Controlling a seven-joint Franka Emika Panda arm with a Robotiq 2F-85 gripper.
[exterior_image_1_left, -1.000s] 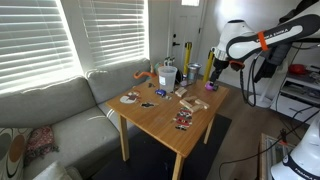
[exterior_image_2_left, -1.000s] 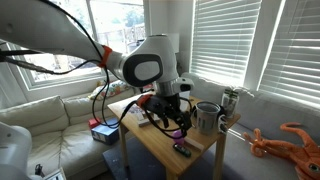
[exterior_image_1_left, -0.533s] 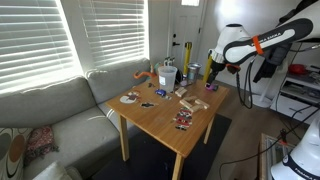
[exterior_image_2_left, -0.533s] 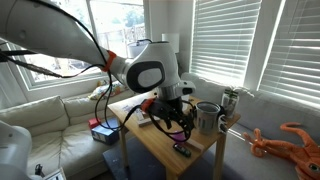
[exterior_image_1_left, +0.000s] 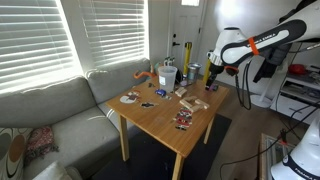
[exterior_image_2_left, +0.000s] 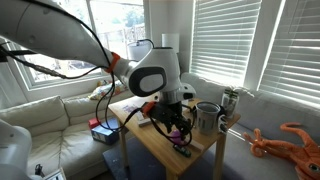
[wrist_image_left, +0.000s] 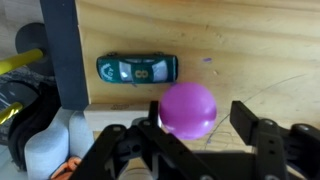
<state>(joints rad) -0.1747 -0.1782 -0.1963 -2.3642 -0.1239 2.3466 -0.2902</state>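
Wooden table (wrist_image_left: 250, 40): we are hovering the spread gripper (wrist_image_left: 197, 120) astride the purple ball (wrist_image_left: 188, 105), ideally centring it, clear of the toy car (wrist_image_left: 137, 68).

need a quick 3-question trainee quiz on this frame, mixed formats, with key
1. True or false: in the wrist view, the purple ball shows between the fingers of the open gripper.
2. What lies nearest the ball on the tabletop? A. toy car B. spoon C. banana
3. Fill in: the ball rests on a ______ table.

Key: 1 true; 2 A; 3 wooden (wooden table).
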